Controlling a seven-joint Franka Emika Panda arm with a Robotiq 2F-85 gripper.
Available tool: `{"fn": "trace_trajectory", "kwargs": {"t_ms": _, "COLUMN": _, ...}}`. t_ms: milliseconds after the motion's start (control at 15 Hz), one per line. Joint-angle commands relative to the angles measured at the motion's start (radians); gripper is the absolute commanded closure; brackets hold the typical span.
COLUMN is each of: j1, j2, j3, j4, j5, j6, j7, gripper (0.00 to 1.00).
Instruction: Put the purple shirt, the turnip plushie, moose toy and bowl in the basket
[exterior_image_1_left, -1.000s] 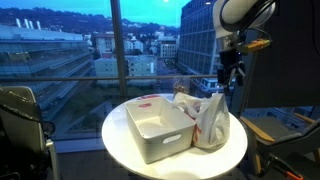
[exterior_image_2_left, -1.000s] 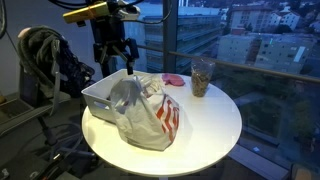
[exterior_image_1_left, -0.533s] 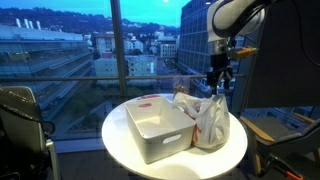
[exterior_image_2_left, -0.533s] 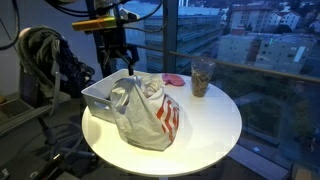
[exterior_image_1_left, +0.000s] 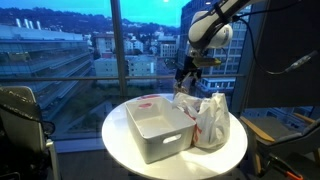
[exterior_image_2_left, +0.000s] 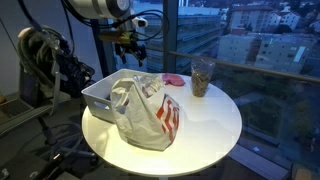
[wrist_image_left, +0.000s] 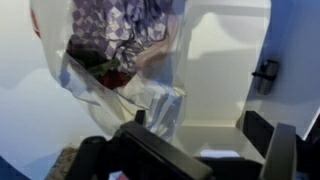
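Observation:
A white rectangular basket (exterior_image_1_left: 151, 131) stands on the round white table (exterior_image_1_left: 230, 150); it also shows in the other exterior view (exterior_image_2_left: 95, 97) and in the wrist view (wrist_image_left: 225, 50). It looks empty. A crumpled plastic bag (exterior_image_1_left: 210, 120) (exterior_image_2_left: 145, 112) leans against it. In the wrist view a purple patterned cloth (wrist_image_left: 108, 28) shows through the bag. A small pink object (exterior_image_2_left: 176, 78) lies on the table. No turnip plushie or moose toy shows. My gripper (exterior_image_1_left: 188, 70) (exterior_image_2_left: 133, 52) (wrist_image_left: 200, 125) hangs open and empty above the bag and basket.
A clear cup (exterior_image_2_left: 202, 76) with dark contents stands near the table's window side. A chair with dark clothes (exterior_image_2_left: 45, 60) stands beside the table. A glass window wall (exterior_image_1_left: 110, 50) is behind it.
My gripper has moved sideways over the bag and basket. It stays open. The bag and basket have not moved.

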Motion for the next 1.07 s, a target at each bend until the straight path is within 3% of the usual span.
{"fn": "trace_trajectory", "kwargs": {"t_ms": 0, "j1": -0.015, "j2": 0.113, "j3": -0.004, "j4": 0.079, "j5": 0.161, "j6": 0.053, "j7": 0.019, "gripper": 0.00}}
{"fn": "trace_trajectory", "kwargs": {"t_ms": 533, "j1": -0.114, "j2": 0.169, "j3": 0.000, "j4": 0.010, "j5": 0.526, "j6": 0.225, "j7": 0.010, "gripper": 0.00}}
{"fn": "trace_trajectory", "kwargs": {"t_ms": 733, "j1": -0.121, "j2": 0.163, "j3": -0.029, "j4": -0.039, "j5": 0.520, "j6": 0.249, "j7": 0.043, "gripper": 0.00}}
{"fn": "trace_trajectory", "kwargs": {"t_ms": 1000, "j1": -0.078, "j2": 0.177, "j3": -0.087, "j4": -0.098, "j5": 0.389, "j6": 0.232, "j7": 0.131, "gripper": 0.00}}
